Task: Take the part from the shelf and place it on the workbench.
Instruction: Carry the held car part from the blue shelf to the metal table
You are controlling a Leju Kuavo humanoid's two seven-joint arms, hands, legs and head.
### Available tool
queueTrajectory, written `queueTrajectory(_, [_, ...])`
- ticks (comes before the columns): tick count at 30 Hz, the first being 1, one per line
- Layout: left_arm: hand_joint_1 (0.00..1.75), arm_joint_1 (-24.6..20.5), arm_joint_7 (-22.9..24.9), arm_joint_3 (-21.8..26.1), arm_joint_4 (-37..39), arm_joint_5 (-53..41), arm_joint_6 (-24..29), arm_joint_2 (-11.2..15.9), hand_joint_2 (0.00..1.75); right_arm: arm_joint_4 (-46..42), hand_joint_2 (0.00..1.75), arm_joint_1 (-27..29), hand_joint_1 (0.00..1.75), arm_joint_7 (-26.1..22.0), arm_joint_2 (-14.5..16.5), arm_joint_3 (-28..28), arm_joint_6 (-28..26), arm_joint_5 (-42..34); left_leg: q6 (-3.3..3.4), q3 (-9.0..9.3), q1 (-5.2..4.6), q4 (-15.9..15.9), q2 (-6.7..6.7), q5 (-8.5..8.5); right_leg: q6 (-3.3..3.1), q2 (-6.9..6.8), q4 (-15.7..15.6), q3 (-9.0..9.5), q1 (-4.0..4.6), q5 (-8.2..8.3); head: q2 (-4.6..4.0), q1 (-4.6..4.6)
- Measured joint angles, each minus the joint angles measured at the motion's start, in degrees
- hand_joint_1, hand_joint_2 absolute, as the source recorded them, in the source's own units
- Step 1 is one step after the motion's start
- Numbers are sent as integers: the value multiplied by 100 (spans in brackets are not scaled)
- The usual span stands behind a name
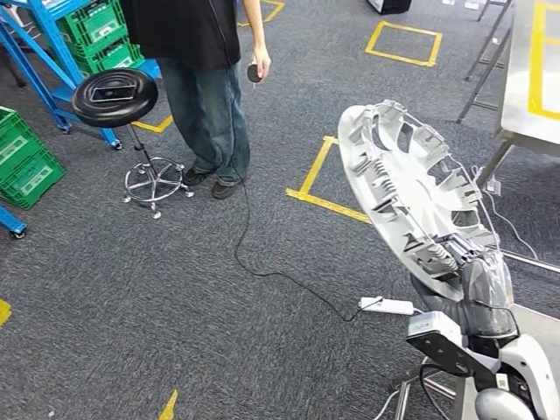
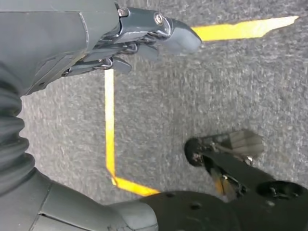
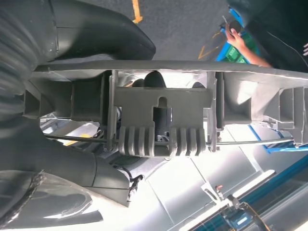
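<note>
The part is a large silver wheel cover point(image 1: 409, 192) with ribbed clips on its inner face. My right hand point(image 1: 486, 293) grips its near rim and holds it tilted up above the carpet at the right. The right wrist view shows the cover's rim and a clip block point(image 3: 160, 120) close up, with the thumb point(image 3: 101, 36) on one side and fingers point(image 3: 72, 168) on the other. My left hand point(image 2: 138, 36) hangs over the grey carpet, holding nothing, its fingers stretched out close together. The metal workbench point(image 1: 528, 96) with a yellow marking stands at the far right.
A person in jeans point(image 1: 208, 105) stands ahead holding a small black object, and a cable point(image 1: 290, 276) trails from their clothing across the carpet to a white power strip point(image 1: 386, 305). A black stool point(image 1: 115, 96), green crates point(image 1: 26, 162) and a blue rack point(image 1: 52, 52) stand at the left. Yellow tape squares point(image 1: 402, 42) mark the floor.
</note>
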Motion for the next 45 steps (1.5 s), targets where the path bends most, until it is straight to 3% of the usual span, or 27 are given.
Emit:
queueTrajectory(2, [0,-12,-1,0,0,1,-2,7,175,-3,175,15,175,0,0,-2,-1,0,85,16,-7,-39,135,19,45,-223,96,-92,12,-57,0,19])
queueTrajectory(4, [0,-15,-2,0,1,2,-9,10,175,-3,175,-1,175,-1,3,-1,-4,1,156,26,-30,-65,288,28,48,-627,603,-352,51,-316,0,45])
queueTrajectory(6, [0,1,-2,0,2,2,-20,8,175,-3,175,-11,175,-1,7,0,-11,4,193,28,-72,-66,461,17,50,-785,1302,-703,62,-603,0,53])
queueTrajectory(7, [0,7,-2,0,2,2,-25,8,175,-3,175,-4,175,0,7,0,-14,5,201,30,-89,-66,549,12,48,-806,1483,-794,62,-632,0,52])
queueTrajectory(8, [0,8,-2,0,2,2,-28,6,175,-3,175,4,175,1,7,0,-15,7,204,35,-102,-66,634,8,41,-823,1458,-778,63,-557,0,53])
queueTrajectory(9, [0,4,-2,0,2,2,-31,4,175,-3,175,12,175,2,7,0,-15,8,201,44,-110,-66,711,2,27,-859,1217,-645,66,-397,0,51])
queueTrajectory(11, [0,-11,-2,0,3,2,-34,-1,175,-4,175,15,175,4,7,0,-16,11,172,71,-132,-65,842,-19,-19,-1098,471,-221,106,-96,0,51])
queueTrajectory(13, [0,-19,-2,0,4,2,-34,-1,175,-13,175,9,175,3,8,-1,-19,13,111,104,-153,-71,944,-32,-88,-1264,59,16,166,-4,0,41])
queueTrajectory(16, [0,-25,-2,0,5,2,-34,-11,175,-27,175,20,175,3,9,-5,-23,14,6,168,-140,-118,1074,-37,-205,-1098,-15,27,194,39,0,31])
queueTrajectory(18, [0,-32,-2,0,7,2,-35,-14,175,-41,175,26,175,3,9,-4,-26,15,-34,118,-123,77,872,-210,-283,-973,-85,57,174,93,0,15])
queueTrajectory(20, [0,-24,-2,0,8,2,-38,-11,175,-49,175,19,175,4,14,0,-28,17,-32,-142,-122,706,559,-562,-331,-842,-111,71,173,119,0,-2])
queueTrajectory(21, [0,-12,-2,0,10,2,-40,-13,175,-49,175,16,175,4,17,3,-29,17,-25,-300,-126,1058,485,-706,-343,-763,-110,69,183,121,0,-6])
queueTrajectory(22, [0,2,-2,1,11,2,-42,-13,175,-49,175,19,175,4,20,6,-30,18,-17,-410,-130,1291,453,-762,-351,-678,-109,70,194,122,0,-6])
queueTrajectory(23, [0,11,-2,1,13,2,-44,-13,175,-49,175,22,175,4,22,9,-30,19,-5,-438,-133,1333,437,-706,-354,-589,-109,73,205,122,0,-5])
queueTrajectory(25, [0,13,-2,2,13,2,-45,-9,175,-49,175,29,175,5,22,11,-31,20,44,-231,-138,832,354,-326,-351,-414,-106,85,216,125,0,-5])
queueTrajectory(27, [0,8,-2,1,15,2,-47,3,175,-49,175,25,175,6,24,13,-33,20,110,66,-134,140,103,-22,-329,-260,-90,76,221,131,0,0])
queueTrajectory(29, [0,6,-2,0,18,2,-49,15,175,-51,175,22,175,5,26,14,-43,21,134,188,-141,-154,-28,13,-273,-131,-82,27,197,155,0,2])
queueTrajectory(31, [0,-4,-2,1,21,2,-50,12,175,-54,175,36,175,5,26,12,-52,20,156,214,-148,-230,92,28,-198,-32,-91,-36,160,179,0,-1])
queueTrajectory(33, [0,-20,-3,1,23,2,-52,11,175,-57,175,52,175,4,26,7,-54,19,212,248,-135,-313,236,70,-143,-260,74,-160,172,75,0,29])
queueTrajectory(35, [0,-21,-4,2,25,3,-53,15,175,-60,175,41,175,2,27,4,-58,19,245,266,-142,-348,386,84,-107,-641,639,-453,182,-213,0,62])
queueTrajectory(37, [0,-8,-4,2,26,4,-55,16,175,-60,175,31,175,1,28,3,-63,20,252,268,-153,-345,552,73,-70,-785,1268,-775,155,-433,0,67])
queueTrajectory(38, [0,-6,-4,2,27,3,-56,16,175,-60,175,35,175,2,28,2,-65,21,245,272,-155,-344,637,63,-54,-817,1365,-828,137,-411,0,67])
queueTrajectory(39, [0,-7,-4,2,28,3,-57,15,175,-60,175,39,175,4,28,2,-66,25,231,280,-153,-342,716,51,-38,-852,1236,-762,119,-288,0,68])
queueTrajectory(40, [0,-11,-6,2,32,2,-57,14,175,-60,175,41,175,7,28,2,-67,32,210,293,-150,-338,788,35,-22,-926,912,-585,101,-101,0,68])
queueTrajectory(42, [0,-19,-11,2,38,-3,-54,20,175,-61,175,38,175,10,29,2,-75,52,144,318,-166,-314,905,-12,-14,-1186,204,-191,107,125,0,67])
queueTrajectory(44, [0,-23,-16,1,39,-13,-46,33,175,-65,175,32,175,12,30,2,-94,69,73,350,-193,-302,1002,-48,-83,-1286,-56,-35,147,133,0,58])
queueTrajectory(45, [0,-25,-17,1,39,-18,-43,37,175,-67,175,34,175,13,31,0,-103,73,42,370,-197,-305,1057,-58,-139,-1216,-56,-31,160,140,0,55])
